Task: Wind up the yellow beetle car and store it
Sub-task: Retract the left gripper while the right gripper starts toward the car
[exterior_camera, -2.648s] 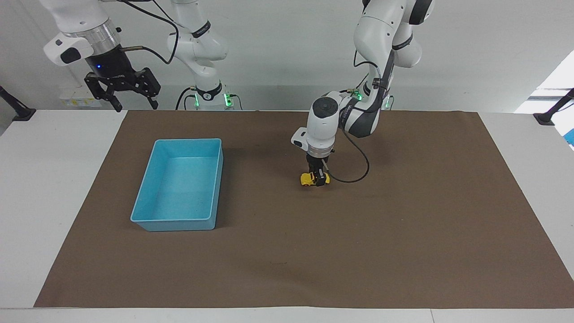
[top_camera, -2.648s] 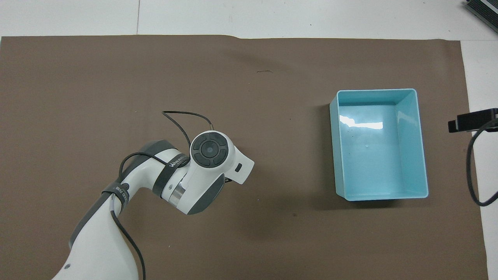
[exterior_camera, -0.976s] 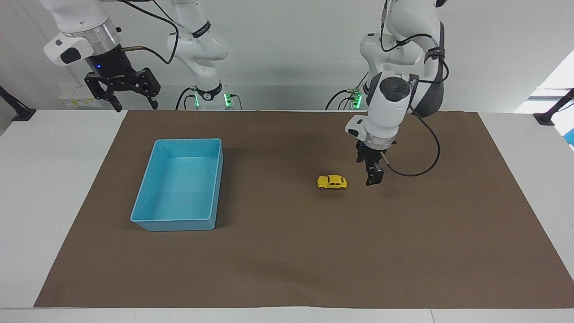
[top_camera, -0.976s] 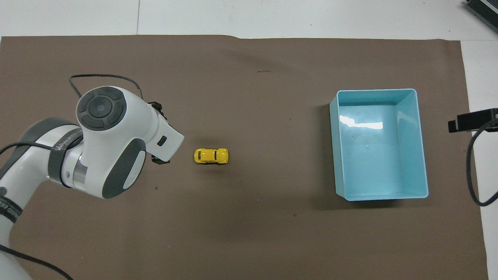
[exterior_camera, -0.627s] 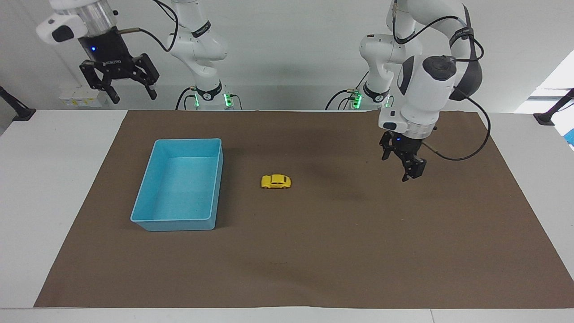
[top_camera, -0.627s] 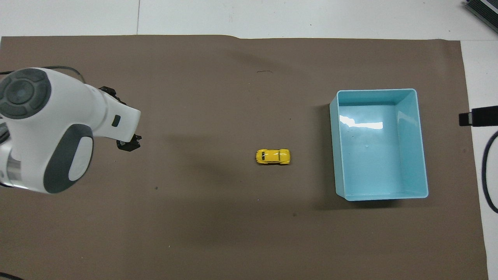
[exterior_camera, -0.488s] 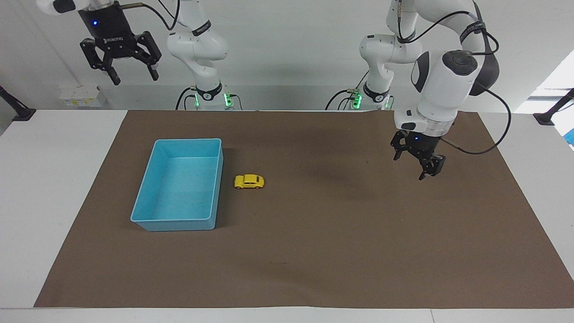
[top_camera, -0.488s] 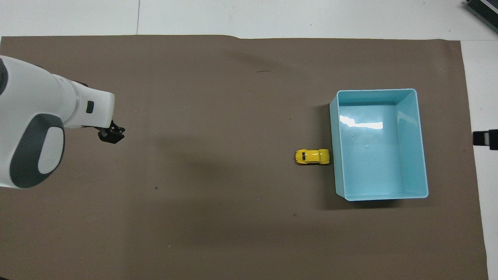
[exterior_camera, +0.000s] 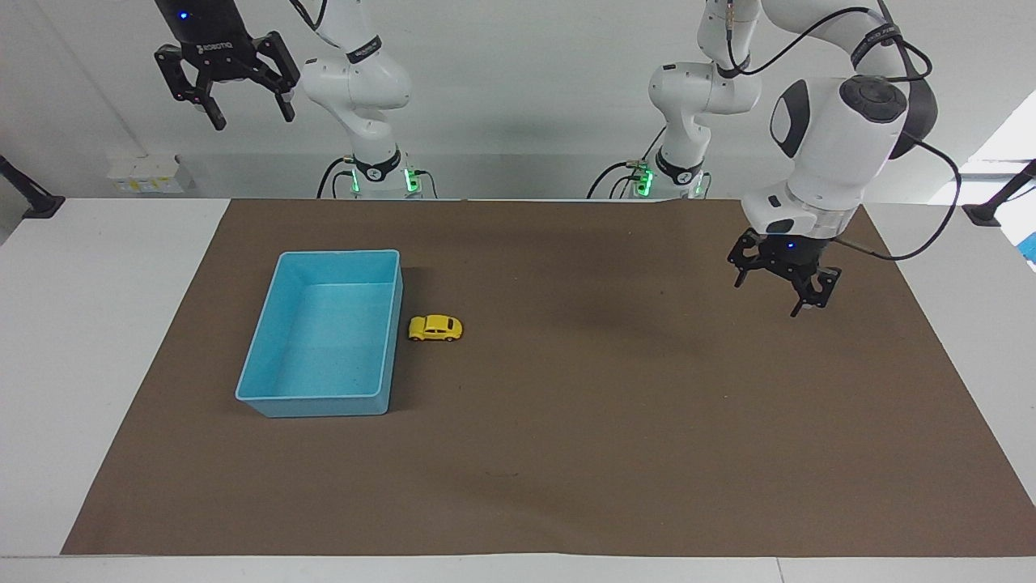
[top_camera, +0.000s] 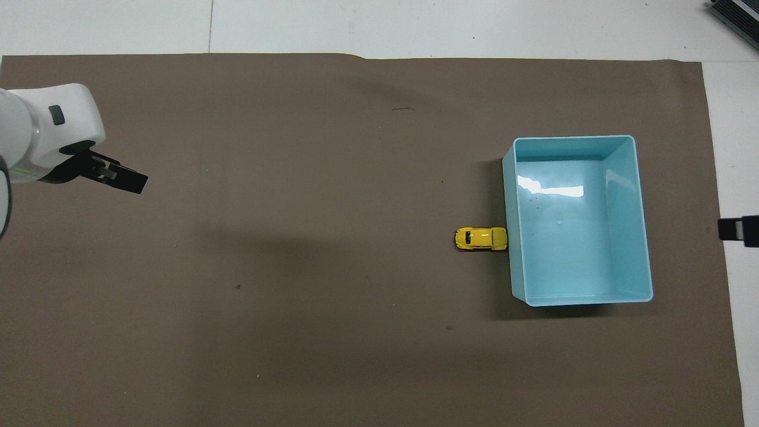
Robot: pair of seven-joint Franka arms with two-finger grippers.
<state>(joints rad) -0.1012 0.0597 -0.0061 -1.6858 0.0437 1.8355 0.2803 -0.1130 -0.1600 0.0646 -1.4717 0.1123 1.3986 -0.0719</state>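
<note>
- Yellow beetle car [exterior_camera: 435, 328] sits on its wheels on the brown mat [exterior_camera: 566, 453], left of centre in the facing view; in the overhead view it is right of centre [top_camera: 481, 239].
- Car stands just beside the long wall of the blue bin [exterior_camera: 267, 356], outside it. In the overhead view its nose appears to touch the bin wall [top_camera: 509, 237]; actual contact cannot be confirmed.
- Bin holds nothing visible.
- Nothing grips the car; both arms are well apart from it.
- Left gripper [exterior_camera: 783, 285]: raised above the mat at centre right of the facing view, toward the left arm's end of the table [exterior_camera: 48, 324]. Jaws spread, grasping nothing. In the overhead view it shows at the left edge [top_camera: 121, 178].
- Right gripper [exterior_camera: 243, 89]: held high at the upper left of the facing view, above the table's edge by the robots. Jaws released, nothing between them. Only a dark tip shows at the right edge of the overhead view.
- Mat covers most of the table; white table surface shows at both ends.
</note>
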